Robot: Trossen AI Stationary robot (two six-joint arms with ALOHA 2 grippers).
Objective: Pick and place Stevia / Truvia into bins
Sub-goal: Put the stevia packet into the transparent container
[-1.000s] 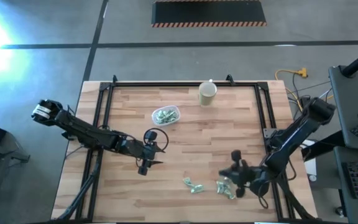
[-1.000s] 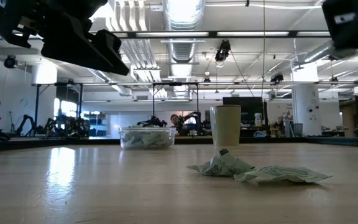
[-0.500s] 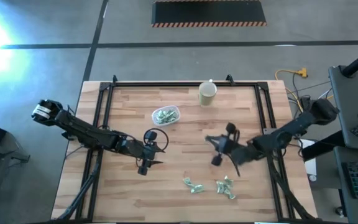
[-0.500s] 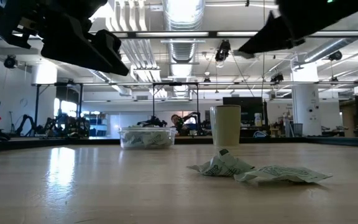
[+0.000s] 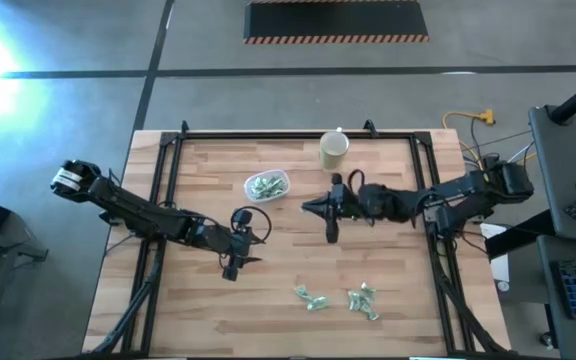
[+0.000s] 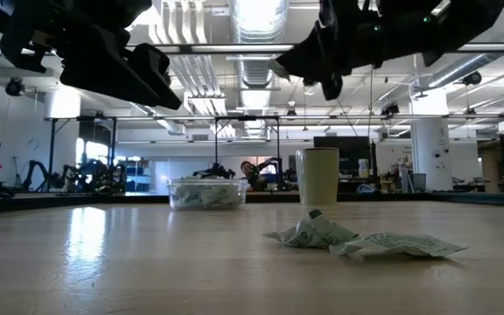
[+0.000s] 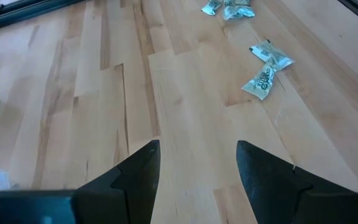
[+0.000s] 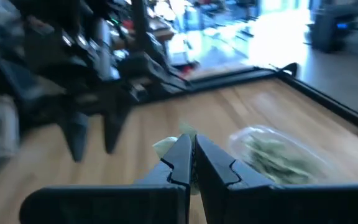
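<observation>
Your right gripper (image 5: 313,207) hangs above the middle of the pale wooden table (image 5: 298,260), extended toward the small clear, shallow plastic tub (image 5: 267,185), which sits just beyond its tip. In the right wrist view its fingers (image 8: 179,155) are pressed together, and a pale scrap of paper shows right at their tips; you cannot tell from that view whether it is pinched between them. The tub (image 8: 275,149) lies just ahead of those fingers there and already holds pale green and white paper sachets (image 5: 265,186).

Your left gripper (image 5: 231,268) waits over the left-centre of the table, clear of the surface, its fingers (image 7: 143,168) spread apart with nothing between them.

Loose sachets remain on the near part of the table in two small clusters: one (image 5: 311,297) toward the centre, the other (image 5: 364,300) to its right. The low view shows them as crumpled packets (image 6: 366,241) flat on the wood, well apart from the tub (image 6: 206,193).

A taller beige cylindrical cup (image 5: 333,149) stands upright near the far edge, beside the tub but not touching it.
</observation>
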